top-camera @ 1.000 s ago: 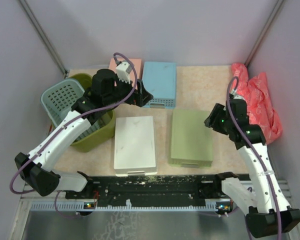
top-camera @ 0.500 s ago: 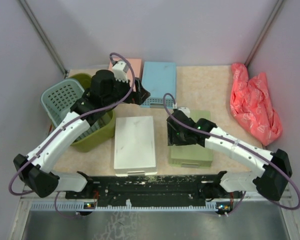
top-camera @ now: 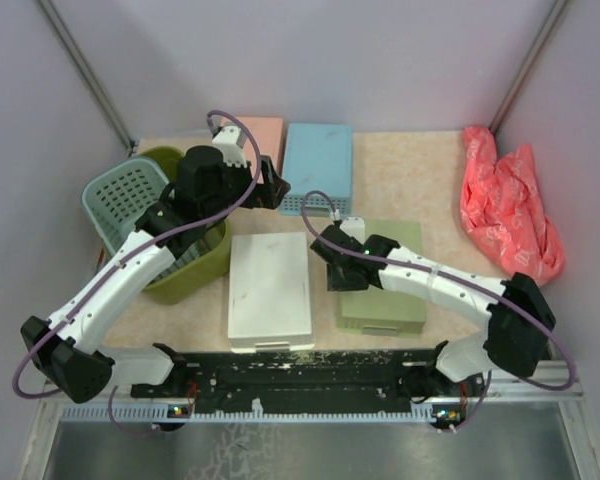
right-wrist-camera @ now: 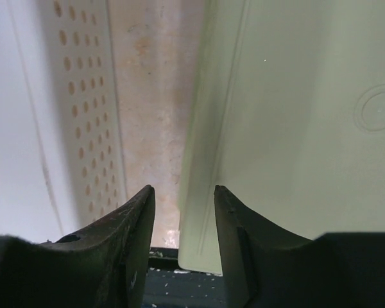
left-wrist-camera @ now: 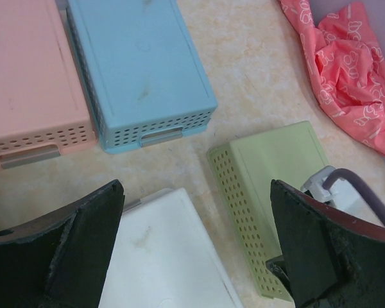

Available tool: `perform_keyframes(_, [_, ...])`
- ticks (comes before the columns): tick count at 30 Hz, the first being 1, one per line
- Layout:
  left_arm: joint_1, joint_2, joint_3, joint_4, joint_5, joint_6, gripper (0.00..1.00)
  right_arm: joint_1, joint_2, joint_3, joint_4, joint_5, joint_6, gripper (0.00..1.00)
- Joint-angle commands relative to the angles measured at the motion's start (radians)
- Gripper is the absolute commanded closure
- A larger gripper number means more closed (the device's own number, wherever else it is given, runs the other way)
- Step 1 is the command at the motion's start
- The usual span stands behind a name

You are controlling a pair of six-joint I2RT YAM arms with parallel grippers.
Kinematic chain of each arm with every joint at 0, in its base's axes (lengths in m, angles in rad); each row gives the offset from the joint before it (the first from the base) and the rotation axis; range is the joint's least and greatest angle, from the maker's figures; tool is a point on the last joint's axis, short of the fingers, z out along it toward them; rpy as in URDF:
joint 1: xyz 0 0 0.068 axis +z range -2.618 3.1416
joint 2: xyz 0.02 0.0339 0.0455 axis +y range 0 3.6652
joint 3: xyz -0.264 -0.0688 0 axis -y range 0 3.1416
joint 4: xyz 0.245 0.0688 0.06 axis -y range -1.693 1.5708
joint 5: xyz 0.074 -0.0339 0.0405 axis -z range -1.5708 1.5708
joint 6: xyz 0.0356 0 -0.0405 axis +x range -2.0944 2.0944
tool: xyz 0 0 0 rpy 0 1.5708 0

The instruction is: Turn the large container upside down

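The large container is the olive-green basket [top-camera: 194,272] at the left of the table, upright, mostly hidden under my left arm. A teal perforated basket [top-camera: 125,195] leans in it. My left gripper [top-camera: 271,187] is open and empty, hovering right of the basket, over the gap between the trays [left-wrist-camera: 196,192]. My right gripper [top-camera: 331,276] hangs low over the left edge of the pale green tray [top-camera: 385,262]. In the right wrist view it [right-wrist-camera: 183,190] is open by a narrow gap that straddles the tray's edge [right-wrist-camera: 199,160]. Neither gripper touches the basket.
Flat trays lie upside down: pink [top-camera: 263,131] and blue [top-camera: 320,160] at the back, white [top-camera: 270,285] in the middle. A red cloth [top-camera: 507,205] is heaped by the right wall. A black rail [top-camera: 310,372] runs along the near edge.
My right arm has swung from beside the red cloth to the middle, coming down over the green tray's left edge. My left gripper has drifted a little to the left.
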Motion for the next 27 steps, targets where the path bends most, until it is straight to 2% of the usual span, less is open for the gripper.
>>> perform_keyframes(1, [0.005,-0.016,-0.005,0.022,-0.009,-0.008,0.01,0.026,0.089,0.108,-0.088,0.184,0.036,0.58])
perform_keyframes(7, [0.006,-0.025,-0.015,0.023,-0.006,-0.002,0.01,0.011,0.206,0.163,-0.217,0.385,0.075,0.59])
perform_keyframes(13, [0.007,-0.024,-0.015,0.025,0.011,0.001,0.01,-0.135,0.195,0.120,-0.102,0.374,-0.021,0.63])
perform_keyframes(17, [0.006,-0.025,-0.016,0.026,0.017,0.002,0.01,-0.248,0.170,0.130,-0.083,0.394,-0.057,0.63])
perform_keyframes(20, [0.008,-0.025,-0.017,0.025,0.025,0.003,0.00,-0.308,0.124,0.152,-0.082,0.382,-0.084,0.62])
perform_keyframes(22, [0.007,-0.027,-0.018,0.026,0.028,0.003,0.01,-0.311,0.077,0.176,-0.103,0.376,-0.094,0.55])
perform_keyframes(24, [0.008,-0.028,-0.019,0.027,0.027,0.006,0.01,-0.311,0.003,0.185,-0.121,0.333,-0.099,0.51])
perform_keyframes(27, [0.008,-0.027,-0.020,0.028,0.025,0.006,0.01,-0.311,-0.125,0.135,-0.147,0.233,-0.071,0.50])
